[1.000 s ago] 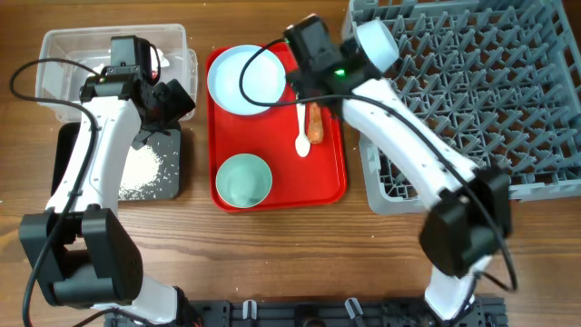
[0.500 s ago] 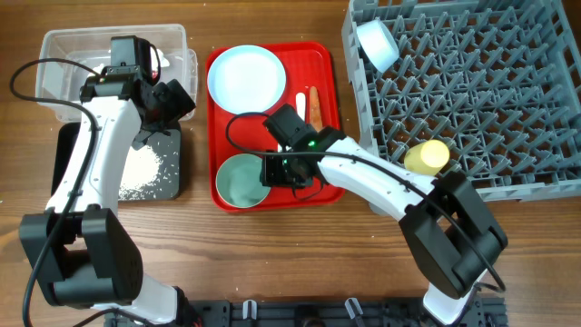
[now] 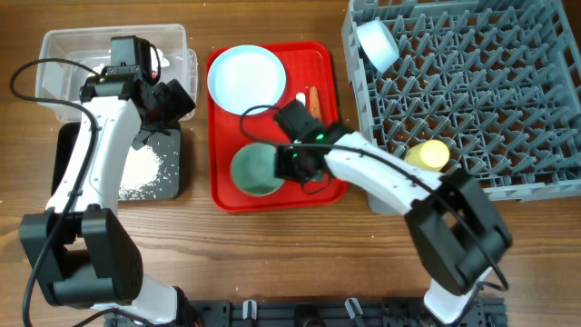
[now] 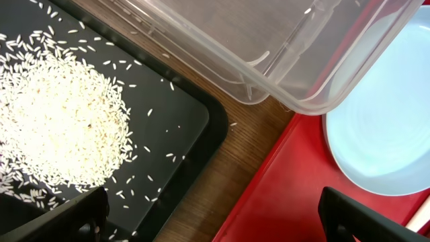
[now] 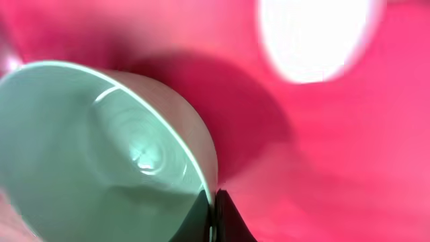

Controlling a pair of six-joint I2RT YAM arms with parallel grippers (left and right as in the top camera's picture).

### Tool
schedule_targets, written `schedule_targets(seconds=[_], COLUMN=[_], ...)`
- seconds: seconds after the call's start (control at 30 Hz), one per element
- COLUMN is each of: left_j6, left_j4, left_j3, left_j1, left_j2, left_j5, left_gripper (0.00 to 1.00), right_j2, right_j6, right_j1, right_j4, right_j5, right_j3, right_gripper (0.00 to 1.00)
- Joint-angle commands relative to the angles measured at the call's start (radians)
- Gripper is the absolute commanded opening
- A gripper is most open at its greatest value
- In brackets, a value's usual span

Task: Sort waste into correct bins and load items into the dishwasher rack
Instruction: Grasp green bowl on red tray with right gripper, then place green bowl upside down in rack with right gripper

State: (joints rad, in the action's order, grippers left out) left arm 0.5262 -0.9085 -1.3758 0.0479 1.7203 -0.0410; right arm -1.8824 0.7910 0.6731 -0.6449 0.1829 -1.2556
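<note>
Right wrist grip: the right gripper [image 5: 215, 210] had its fingers pressed together on the rim of the mint bowl [image 5: 101, 154].
Bowl place: over the near part of the red tray [image 3: 227, 195], left of the dishwasher rack [image 3: 490, 100].
Doing it well: a firm pinch and a lift above the tray's lip looked needed before carrying right.
Edges: the rack's left wall stood in the way; the spoon [image 3: 300, 97] and carrot [image 3: 313, 102] lay just beyond the wrist.
Open room: free pegs across the rack's middle.
Left gripper [image 4: 211, 205]: fingers spread, empty, above the black tray [image 4: 181, 121] and clear tub [image 4: 269, 60].

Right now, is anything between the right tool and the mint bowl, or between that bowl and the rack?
Nothing visible. The right tool is shut on the rim of the mint bowl; only the near wall of the rack lies ahead.
</note>
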Motion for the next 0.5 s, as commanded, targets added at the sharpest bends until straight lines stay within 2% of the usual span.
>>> schedule_targets(seconds=[0.0, 0.1, 0.17, 0.27, 0.3, 0.37, 0.47], left_j6=[0.006, 0.006, 0.006, 0.006, 0.006, 0.006, 0.006], left_j4=[0.002, 0.002, 0.002, 0.002, 0.002, 0.002, 0.002], left_j3=[-0.012, -0.012, -0.012, -0.012, -0.012, -0.012, -0.012], left_j1=[0.005, 0.005, 0.005, 0.005, 0.005, 0.005, 0.005], left_j2=[-0.015, -0.015, -0.015, -0.015, -0.015, -0.015, -0.015], left_j5=[-0.016, -0.016, -0.016, -0.016, -0.016, -0.016, -0.016], left_gripper=[1.0, 1.0, 1.0, 1.0, 1.0, 1.0, 1.0], right_j2=[0.216, 0.404, 0.526, 0.557, 0.544, 0.456, 0.323], right_j6=[-0.135, -0.236, -0.334, -0.5, -0.579, -0.915, -1.239], right_j1=[-0.092, -0.167, -0.204, -0.209, -0.209, -0.21, -0.21], right_j4=[-0.109, -0.209, -0.227, -0.218, -0.202, -0.087, 0.042], right_j5=[-0.269, -0.518, -0.761, -1.184, -1.265, -1.415, -1.475], right_j3=[-0.08, -0.11, -0.113, -0.113, -0.112, -0.112, -0.112], right_gripper=[0.05, 0.04, 0.04, 0.04, 0.04, 0.04, 0.04])
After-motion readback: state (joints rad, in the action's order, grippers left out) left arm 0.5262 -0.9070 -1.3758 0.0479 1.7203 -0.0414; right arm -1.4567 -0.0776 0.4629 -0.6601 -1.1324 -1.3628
